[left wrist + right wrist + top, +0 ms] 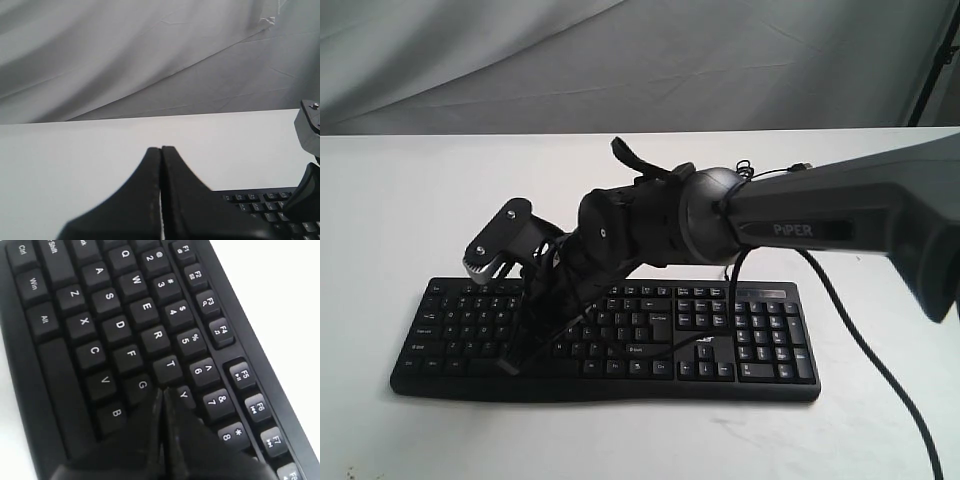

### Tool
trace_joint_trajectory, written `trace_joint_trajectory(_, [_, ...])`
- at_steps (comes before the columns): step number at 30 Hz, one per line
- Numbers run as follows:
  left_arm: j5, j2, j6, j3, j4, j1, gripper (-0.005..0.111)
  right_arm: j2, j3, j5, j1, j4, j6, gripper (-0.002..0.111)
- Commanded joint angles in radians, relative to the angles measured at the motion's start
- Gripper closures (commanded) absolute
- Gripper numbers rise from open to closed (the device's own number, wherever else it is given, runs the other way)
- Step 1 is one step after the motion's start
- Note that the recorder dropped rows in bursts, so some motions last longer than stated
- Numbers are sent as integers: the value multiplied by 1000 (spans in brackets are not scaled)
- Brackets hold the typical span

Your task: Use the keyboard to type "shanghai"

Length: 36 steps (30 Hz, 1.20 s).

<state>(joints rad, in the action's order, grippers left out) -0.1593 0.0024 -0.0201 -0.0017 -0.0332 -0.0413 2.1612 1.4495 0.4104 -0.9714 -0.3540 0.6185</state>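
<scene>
**A:** Where was everything, biggest first?

**B:** The white surface [400,200] carried only the keyboard [760,350], which lay along the near edge, about midway between the left and right edges. The right arm [840,215] reached in from the right edge and crossed over the keyboard's left half.

**A:** And the end effectors?

**B:** The right end effector [162,392] had its fingers pressed together into one narrow tip and held nothing. The tip sat between the G key [142,385] and the Y key [184,396]. I couldn't tell whether it touched a cap. The left end effector [161,149] was pinched together too, also empty, and was held level well above the table, short of the keyboard's far left corner and to its left.

**A:** How would the keyboard handle?

**B:** I'd judge it stiff, light plastic that could skid on that smooth surface under a sideways shove. It needn't be gripped. The right contact would be a short, straight-down press on the middle of one cap, since a tip landing off-centre could catch the neighbouring key.

**A:** Any containers?

**B:** None showed in any view.
</scene>
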Motion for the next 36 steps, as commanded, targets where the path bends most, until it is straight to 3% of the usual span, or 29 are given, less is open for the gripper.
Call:
trace_joint_trajectory(1, [5, -2, -3, 2, 2, 6, 107, -3, -5, 1, 8, -5, 9, 108])
trace_joint_trajectory(24, [5, -2, -3, 2, 2, 6, 107, -4, 6, 4, 6, -10, 28, 108])
trace_joint_trajectory(36, [5, -2, -3, 2, 2, 6, 107, 161, 396, 243, -39, 49, 28, 108])
